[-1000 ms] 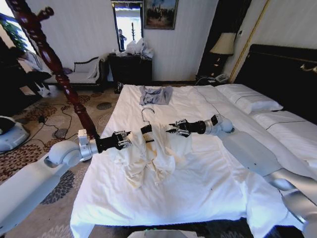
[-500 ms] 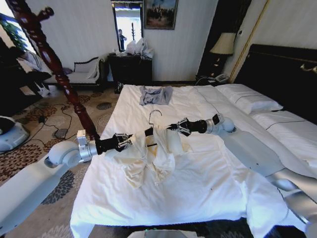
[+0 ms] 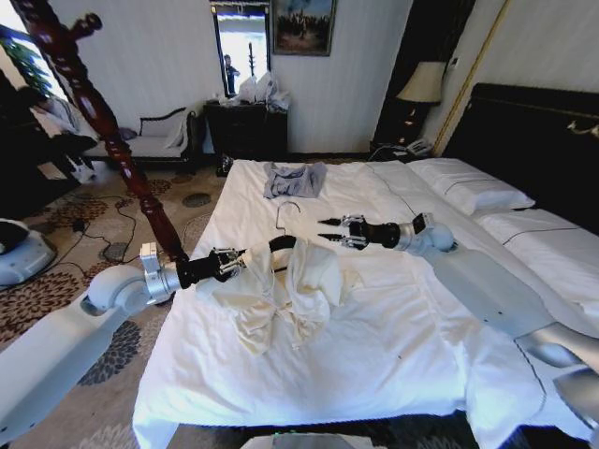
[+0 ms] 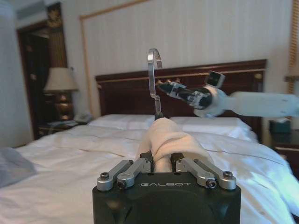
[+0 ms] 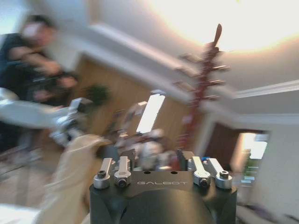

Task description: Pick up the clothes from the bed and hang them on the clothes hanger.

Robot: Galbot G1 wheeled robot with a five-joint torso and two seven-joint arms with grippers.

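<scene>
The cream clothes (image 3: 281,292) hang in a crumpled bunch over the white bed (image 3: 393,346), draped on the black clothes hanger (image 3: 279,243) whose metal hook (image 3: 285,211) points up. My left gripper (image 3: 227,263) is shut on the cloth-covered end of the hanger. In the left wrist view its fingers (image 4: 140,166) pinch the cream cloth (image 4: 163,137) below the hook (image 4: 153,70). My right gripper (image 3: 328,230) hovers open just past the garment, towards the headboard, touching nothing. It also shows in the left wrist view (image 4: 163,85). The right wrist view is blurred, with cream cloth (image 5: 70,182) beside it.
A small grey-blue folded garment (image 3: 294,180) lies at the far end of the bed. A dark red wooden post (image 3: 112,140) rises by my left arm. White pillows (image 3: 468,187) and the dark headboard (image 3: 533,140) are to the right. A dark cabinet (image 3: 245,131) stands beyond.
My right gripper has let go of the garment and drawn back towards the headboard side. The cloth there has slumped. My left gripper still holds its end.
</scene>
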